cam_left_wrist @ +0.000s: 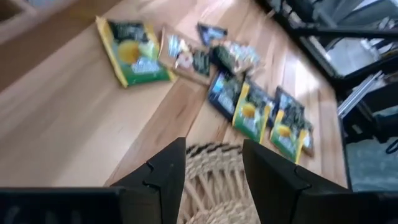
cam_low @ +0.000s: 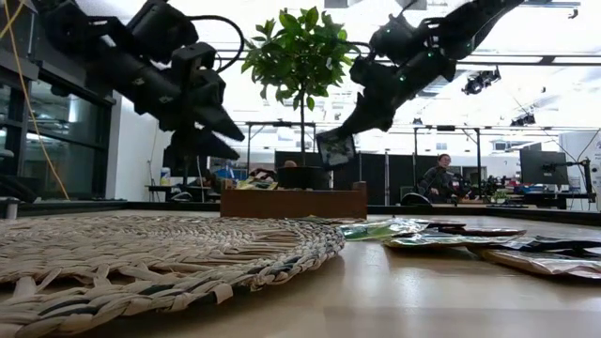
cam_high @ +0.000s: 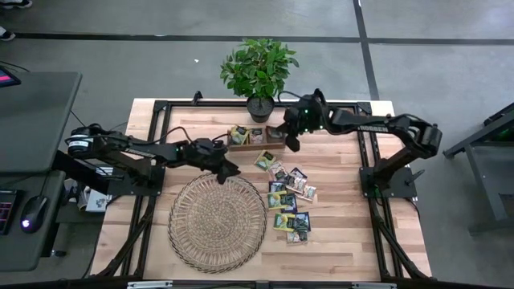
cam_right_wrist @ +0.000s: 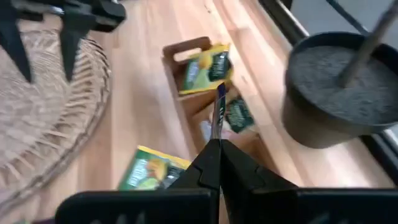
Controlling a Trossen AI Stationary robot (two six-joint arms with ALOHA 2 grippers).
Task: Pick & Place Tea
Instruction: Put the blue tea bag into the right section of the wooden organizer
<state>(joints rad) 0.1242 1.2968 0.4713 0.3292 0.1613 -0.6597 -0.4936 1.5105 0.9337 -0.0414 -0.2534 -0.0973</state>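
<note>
Several tea sachets (cam_high: 289, 201), yellow-green, dark and pale, lie flat on the wooden table to the right of the round wicker mat (cam_high: 217, 217). More sachets lie in the small wooden tray (cam_high: 249, 136) at the far side. My right gripper (cam_right_wrist: 217, 146) hangs over the tray's right end, shut on one sachet (cam_low: 335, 148). My left gripper (cam_left_wrist: 214, 171) is open above the mat's far edge, nothing between its fingers. My right gripper pinches one edge of the sachet (cam_right_wrist: 217, 127) between its two fingertips. The fingers slant down from the table's right side. The sachet shows edge-on past the fingertips in the wrist view. It hangs below them, lifted clear above the tray (cam_right_wrist: 186, 81).
A potted plant (cam_high: 259, 72) stands at the far edge just behind the tray, its dark pot (cam_right_wrist: 336, 93) close to my right gripper. Black frame rails run along the table's left, right and far sides. Bare wood shows near the front edge.
</note>
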